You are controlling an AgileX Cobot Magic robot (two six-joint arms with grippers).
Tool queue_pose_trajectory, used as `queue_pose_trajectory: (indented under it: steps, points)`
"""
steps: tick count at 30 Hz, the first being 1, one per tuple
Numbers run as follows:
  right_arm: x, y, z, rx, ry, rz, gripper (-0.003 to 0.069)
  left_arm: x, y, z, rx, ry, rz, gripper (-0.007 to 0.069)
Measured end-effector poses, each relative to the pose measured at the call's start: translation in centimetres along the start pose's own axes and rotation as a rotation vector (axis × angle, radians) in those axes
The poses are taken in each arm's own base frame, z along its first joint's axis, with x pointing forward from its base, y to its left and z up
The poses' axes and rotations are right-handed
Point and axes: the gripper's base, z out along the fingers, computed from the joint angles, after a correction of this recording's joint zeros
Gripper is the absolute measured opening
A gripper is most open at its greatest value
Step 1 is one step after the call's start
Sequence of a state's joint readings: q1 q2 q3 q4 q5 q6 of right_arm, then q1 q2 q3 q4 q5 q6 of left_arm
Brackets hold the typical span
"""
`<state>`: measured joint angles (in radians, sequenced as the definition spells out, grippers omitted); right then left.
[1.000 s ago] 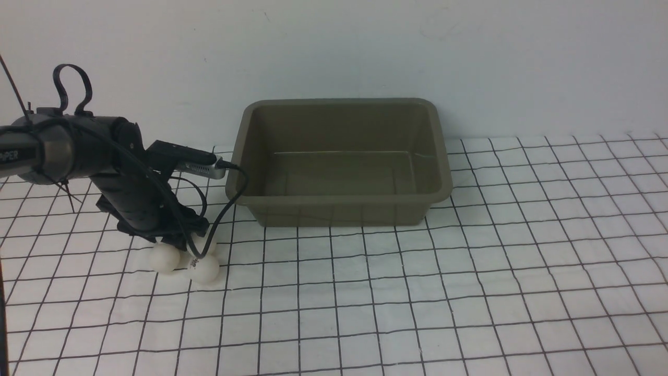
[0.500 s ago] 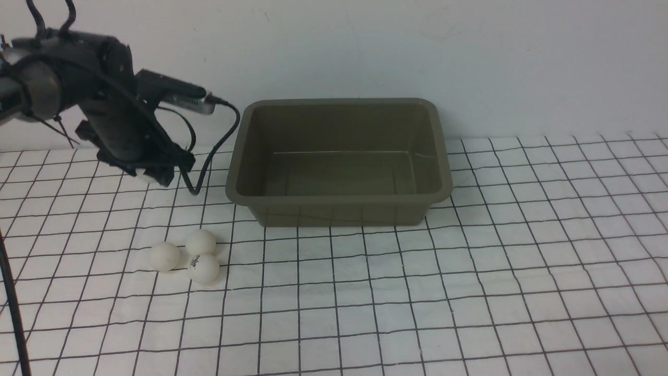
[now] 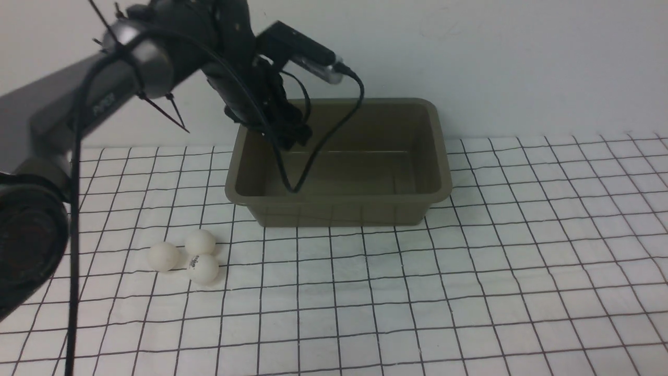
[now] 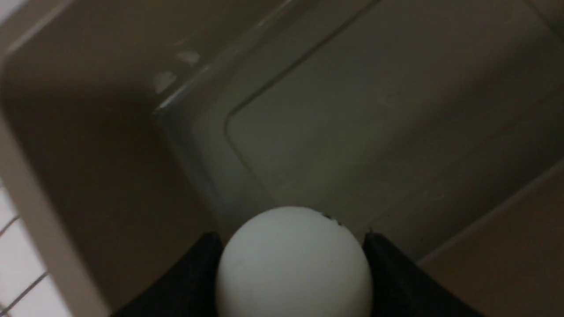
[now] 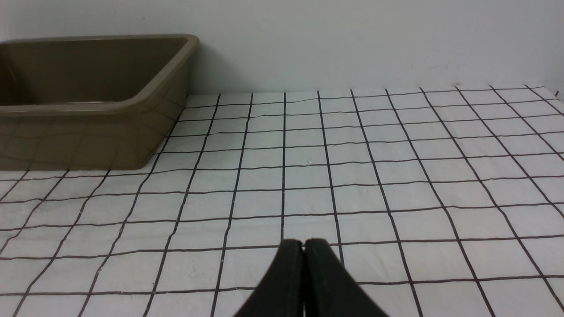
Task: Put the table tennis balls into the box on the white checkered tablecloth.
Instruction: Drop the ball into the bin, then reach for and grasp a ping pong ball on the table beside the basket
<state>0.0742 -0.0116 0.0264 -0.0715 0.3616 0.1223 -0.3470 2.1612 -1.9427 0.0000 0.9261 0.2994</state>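
Three table tennis balls sit clustered on the white checkered tablecloth, left-front of the box, touching as far as the front view shows. Left gripper hovers over the box's left end, jaws pinching a fourth ball across its middle; it is likely light, rigid, smooth and prone to roll or bounce, so take it gently at the widest part. Right gripper hangs low over the cloth, jaws pressed together, nothing between them.

Four table tennis balls: three clustered at the front view's lower left, a fourth ball at the left wrist view's bottom. One box. One white checkered tablecloth.
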Motion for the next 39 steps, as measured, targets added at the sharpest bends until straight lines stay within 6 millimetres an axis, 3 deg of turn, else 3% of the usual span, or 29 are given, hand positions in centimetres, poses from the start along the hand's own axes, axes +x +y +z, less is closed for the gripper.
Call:
queue_pose_trajectory:
  steps: [4,8,15,18,22,26,27,34,39]
  points:
    - [0.0,0.0,0.0,0.000,0.000,0.000,-0.0017,0.2,-0.9,2.1,0.027,0.011,0.001,0.0442]
    - [0.0,0.0,0.0,0.000,0.000,0.000,-0.0017,-0.2,-0.8,1.6,0.022,-0.005,-0.002,0.0530]
    - [0.0,0.0,0.0,0.000,0.000,0.000,-0.0017,0.0,0.8,-4.0,0.011,0.087,-0.016,0.0530]
    - [0.0,0.0,0.0,0.000,0.000,0.000,-0.0017,0.9,2.4,-6.5,0.016,0.110,-0.063,0.0526]
    - [0.0,0.0,0.0,0.000,0.000,0.000,-0.0017,2.2,4.0,-8.2,0.053,0.105,-0.150,0.0520]
    - [0.0,0.0,0.0,0.000,0.000,0.000,-0.0017,4.8,5.3,-7.7,0.093,0.160,-0.232,0.0520]
    - [0.0,0.0,0.0,0.000,0.000,0.000,-0.0017,6.7,5.5,-7.0,0.110,0.222,-0.262,0.0520]
    - [0.0,0.0,0.0,0.000,0.000,0.000,-0.0017,10.0,4.8,-4.1,0.121,0.277,-0.295,0.0520]
    - [0.0,0.0,0.0,0.000,0.000,0.000,-0.0017,10.8,4.6,-2.5,0.097,0.247,-0.301,0.0520]
